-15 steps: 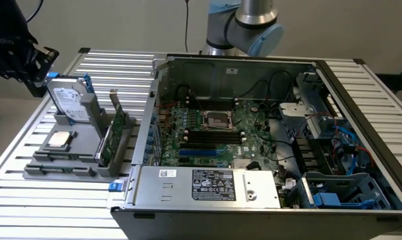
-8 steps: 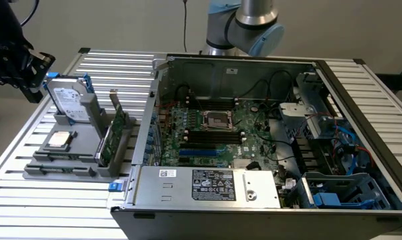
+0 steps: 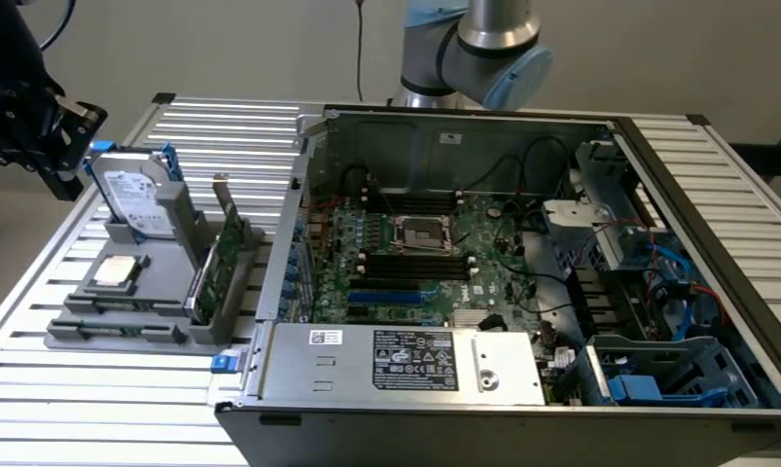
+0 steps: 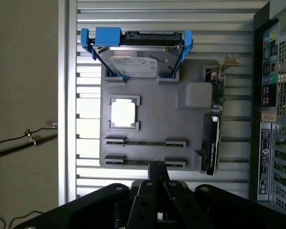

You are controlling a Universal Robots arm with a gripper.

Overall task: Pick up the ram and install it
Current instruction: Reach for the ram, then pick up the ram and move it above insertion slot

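Observation:
Two ram sticks [image 4: 145,142], thin and green, stand on edge in slots of a grey holder tray [image 4: 152,119]; in the exterior view one ram stick [image 3: 115,330] shows along the tray's near edge. My black gripper [image 3: 60,136] hangs above the tray's near side at the exterior view's left, well above the ram. In the wrist view the gripper [image 4: 157,167] has its fingers [image 4: 148,191] together with nothing between them. The open computer case [image 3: 520,253] holds the motherboard with its black memory slots [image 3: 409,263].
On the tray stand a silver hard drive with blue rails [image 4: 136,52], a processor chip [image 4: 123,113] and an upright green card with a metal bracket [image 3: 222,263]. The case's side wall [image 3: 293,224] rises right beside the tray. Everything sits on a slatted metal table [image 3: 105,409].

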